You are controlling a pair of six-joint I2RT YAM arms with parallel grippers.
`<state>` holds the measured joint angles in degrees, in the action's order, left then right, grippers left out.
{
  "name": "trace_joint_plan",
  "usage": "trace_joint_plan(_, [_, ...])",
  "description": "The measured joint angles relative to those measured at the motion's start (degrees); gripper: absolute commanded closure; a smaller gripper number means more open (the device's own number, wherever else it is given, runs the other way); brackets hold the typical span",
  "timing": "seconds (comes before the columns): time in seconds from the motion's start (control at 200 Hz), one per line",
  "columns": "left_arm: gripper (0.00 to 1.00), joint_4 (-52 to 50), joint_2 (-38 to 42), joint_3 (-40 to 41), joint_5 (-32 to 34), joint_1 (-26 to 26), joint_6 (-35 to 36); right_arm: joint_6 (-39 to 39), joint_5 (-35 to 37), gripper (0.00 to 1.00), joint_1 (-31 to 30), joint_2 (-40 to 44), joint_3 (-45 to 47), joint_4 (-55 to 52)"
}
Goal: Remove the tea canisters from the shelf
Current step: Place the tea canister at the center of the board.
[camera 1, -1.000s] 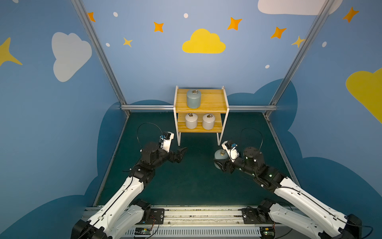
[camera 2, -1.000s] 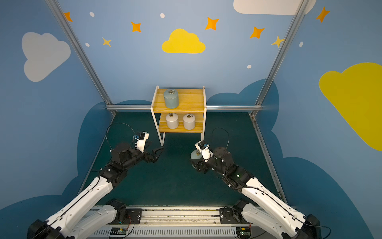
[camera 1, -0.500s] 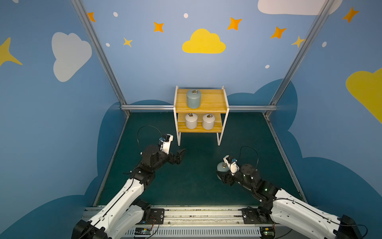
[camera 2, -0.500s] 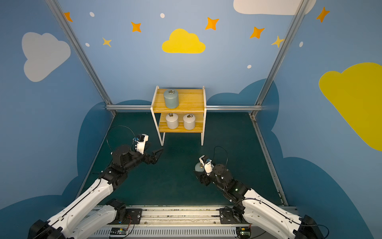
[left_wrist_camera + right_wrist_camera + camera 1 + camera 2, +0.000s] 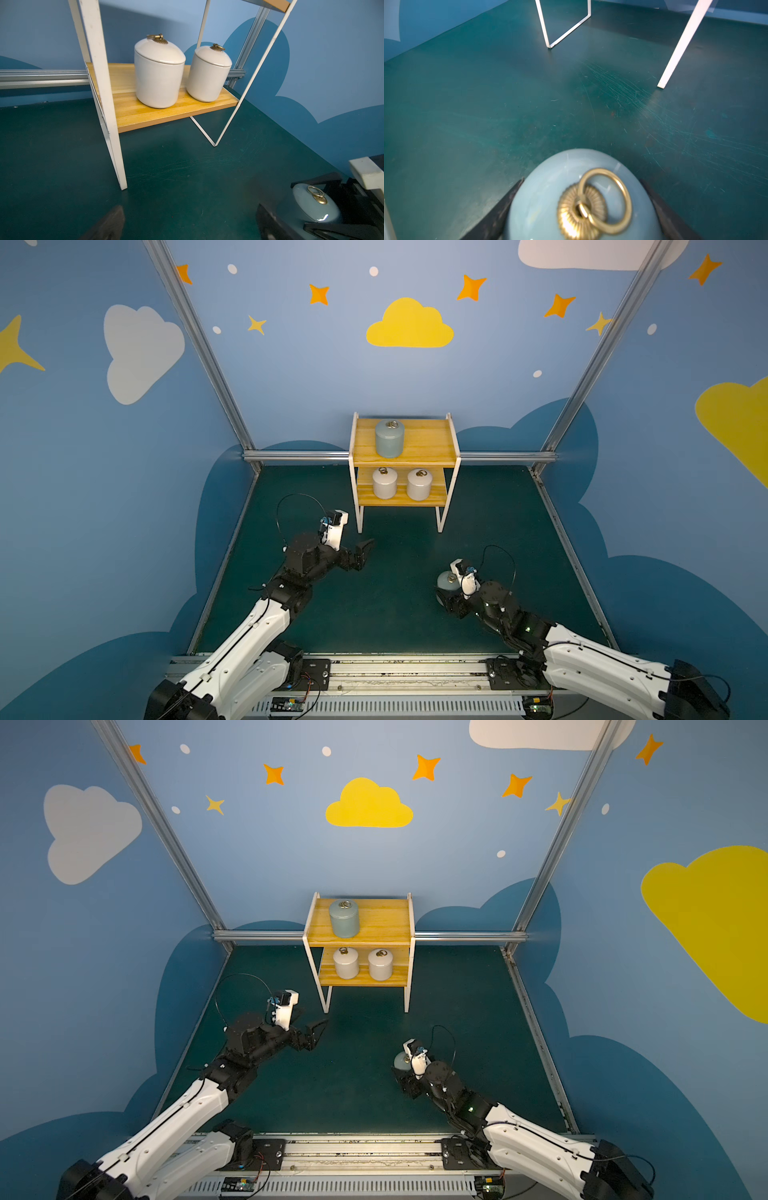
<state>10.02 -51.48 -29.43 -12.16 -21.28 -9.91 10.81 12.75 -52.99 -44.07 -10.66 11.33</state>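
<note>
In both top views, the right pincer grips a blue-grey canister low over the green mat, near the front of the cell and well apart from the shelf. The jar sits lid-up between the black fingers, with the pincer's body behind it on the robot's side. The other blue-grey canister stands upright on the shelf's top board, toward its left end. The left white canister and the right white canister stand just beside each other on the lower board. The left pincer hangs spread wide with nothing in it, just short of the shelf's front left leg. From the left wrist, both white jars appear upright on the lower board, brass rings on their lids. Off to the side, the blue-grey canister shows between the right pincer's black fingers (whether its base touches the mat cannot be told from here). Only the dark, blurred tips of the left pincer's own fingers edge into the picture, far apart. From the right wrist, the canister's pale domed lid fills the near edge. Its brass ring handle lies tipped over on the fluted knob, and one black finger presses against each flank. Beyond it lie scratched mat and two white shelf legs.
</note>
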Motion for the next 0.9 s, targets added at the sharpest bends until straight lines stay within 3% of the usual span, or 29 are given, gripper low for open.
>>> trace_joint_plan(0.901, [0.0, 0.2, -1.0, 0.1, 0.0, -0.1, -0.4, 3.8, 1.3, 0.45, -0.1, -7.6, 2.7, 6.5])
